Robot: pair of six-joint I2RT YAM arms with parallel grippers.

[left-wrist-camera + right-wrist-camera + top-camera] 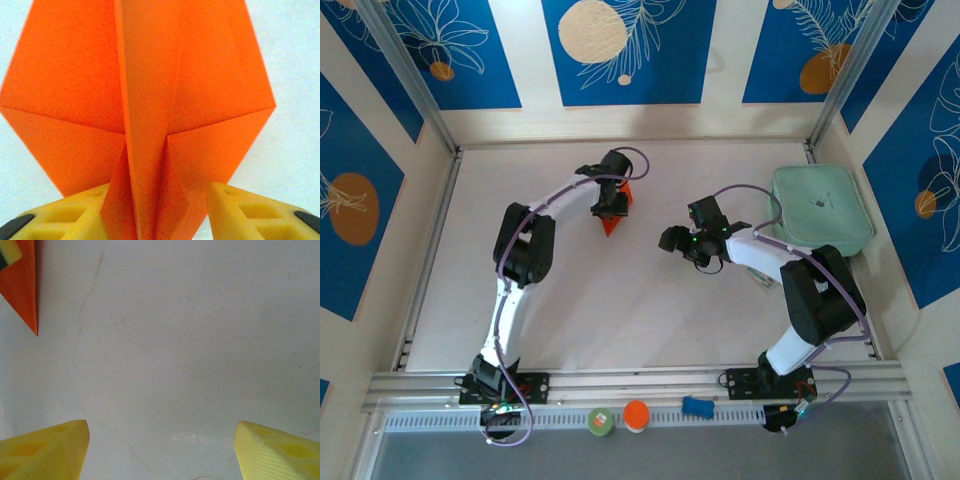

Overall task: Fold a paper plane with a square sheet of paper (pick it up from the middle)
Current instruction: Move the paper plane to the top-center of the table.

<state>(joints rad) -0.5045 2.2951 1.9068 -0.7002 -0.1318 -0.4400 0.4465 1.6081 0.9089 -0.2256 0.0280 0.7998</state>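
The square sheet of paper is folded into a bright orange paper plane [150,100] with crease lines and a raised middle fold. From above, the paper plane [613,224] lies on the white table under my left gripper [611,208], nose toward the near side. In the left wrist view my left gripper [159,190] is open, its yellow fingers [240,210] on either side of the middle fold. The left one touches the paper and the right one stands a little off it. My right gripper [672,240] hovers to the right, open. Between the fingers of the right gripper [161,425] is bare table, and the plane's nose [22,290] shows at top left.
A mint-green case [820,205] lies at the back right, close behind my right arm. On the near rail sit a greenish round piece [601,421], a small orange disc [636,414] and a blue piece [697,406]. Walls and metal posts [415,85] ring the table.
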